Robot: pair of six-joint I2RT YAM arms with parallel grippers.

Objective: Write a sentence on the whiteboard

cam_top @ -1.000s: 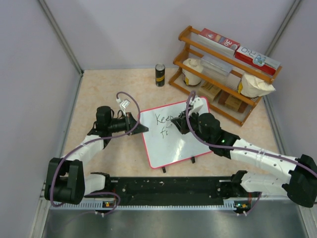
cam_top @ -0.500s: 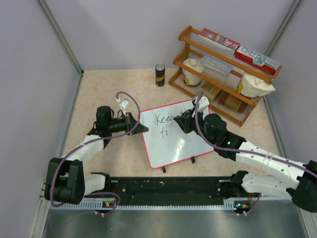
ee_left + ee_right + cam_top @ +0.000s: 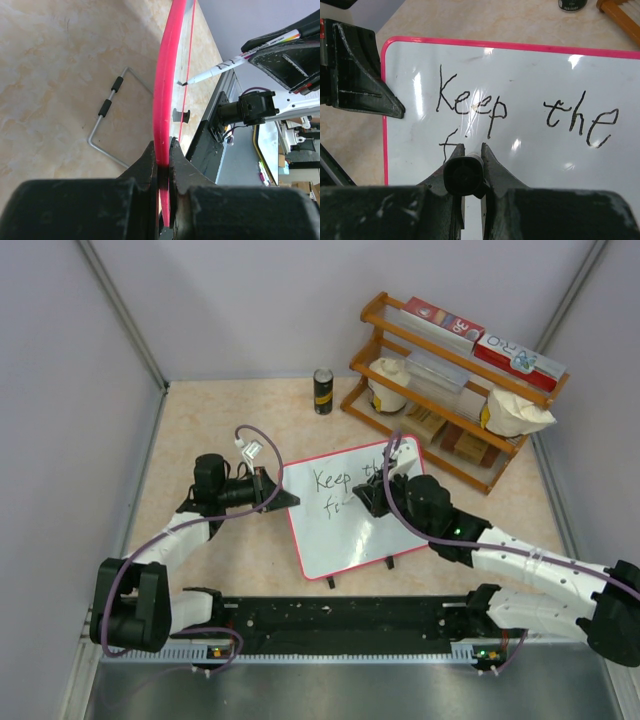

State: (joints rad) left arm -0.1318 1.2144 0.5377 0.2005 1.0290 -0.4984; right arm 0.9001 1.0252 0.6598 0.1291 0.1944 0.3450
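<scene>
The whiteboard (image 3: 340, 540), glossy white with a pink rim, stands tilted mid-table. The sentence (image 3: 345, 480) reads "Keep the" with an "f" and a small mark beginning the second line; it also shows in the right wrist view (image 3: 520, 112). My left gripper (image 3: 285, 498) is shut on the whiteboard's left rim (image 3: 165, 90), its jaws pinching it (image 3: 164, 155). My right gripper (image 3: 372, 498) is shut on a marker (image 3: 464, 175), with its tip (image 3: 186, 82) at the whiteboard just right of the "f".
A wooden rack (image 3: 455, 390) with red-and-white boxes, bags and cartons stands at the back right. A black can (image 3: 323, 390) stands left of it. A wire stand (image 3: 107, 122) lies on the table behind the board. Grey walls close in on both sides.
My right gripper, with the marker, shifted right and back, then returned down-left to the second line beside the "f". Only the "th" of "the" is now uncovered. My left gripper has not moved.
</scene>
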